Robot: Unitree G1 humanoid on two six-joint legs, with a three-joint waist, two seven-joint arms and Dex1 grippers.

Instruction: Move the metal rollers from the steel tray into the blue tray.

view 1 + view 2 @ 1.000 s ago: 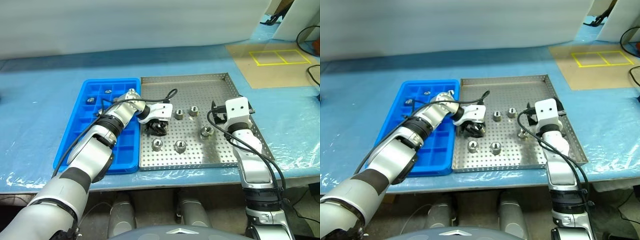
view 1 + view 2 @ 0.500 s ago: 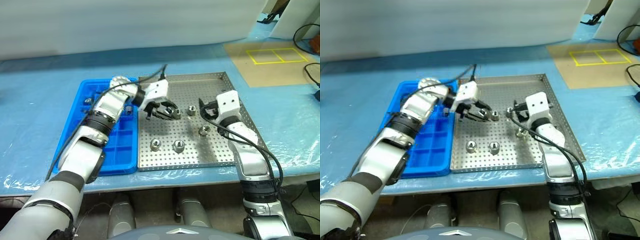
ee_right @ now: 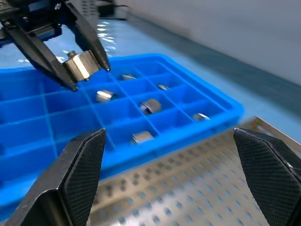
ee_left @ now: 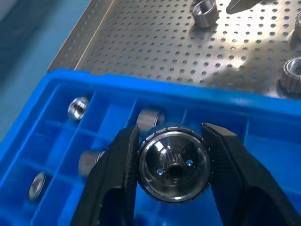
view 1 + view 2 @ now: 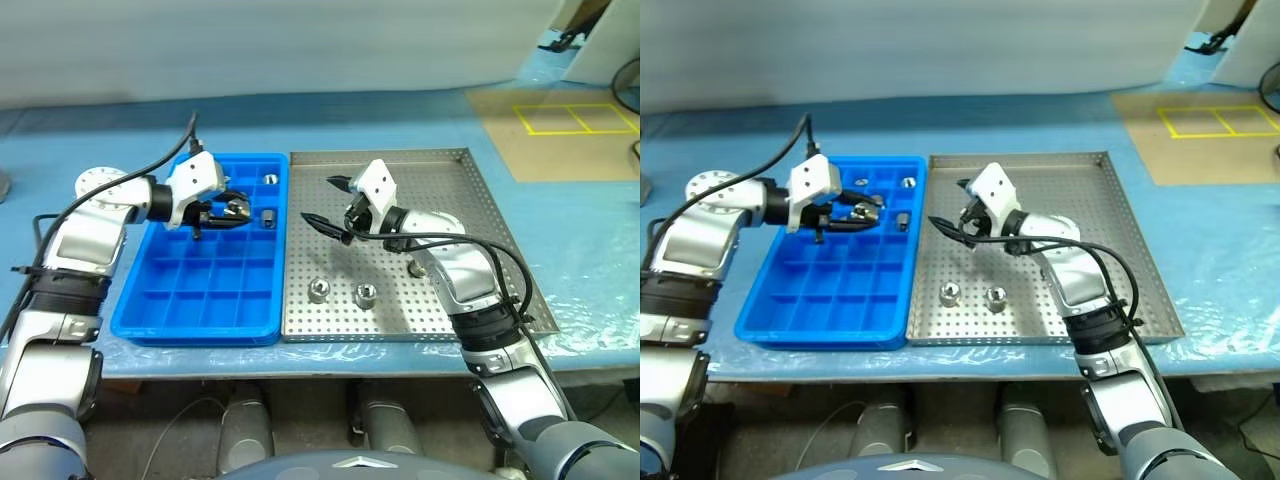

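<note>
Holding one roller (image 4: 174, 168) clenched in L gripper (image 5: 232, 209) over far compartments of blue tray (image 5: 170, 312), not yet dropped; R gripper (image 5: 952, 222) spread wide, empty, hanging over far-L part of steel tray (image 5: 480, 200). Counting progress: several metal rollers (image 3: 151, 105) already in far cells of blue tray, at least three left on perforated floor – two near front edge (image 5: 318, 291), (image 5: 364, 294), one by R arm (image 5: 416, 267) – so roughly half done by est., w/ more possibly hidden behind arm. Noting L wrist cam gives roller's end face and centre hole betw. black fingers (image 4: 113, 174), head cams too small for that; R wrist cam gives side-on look at L grip plus filled cells.
</note>
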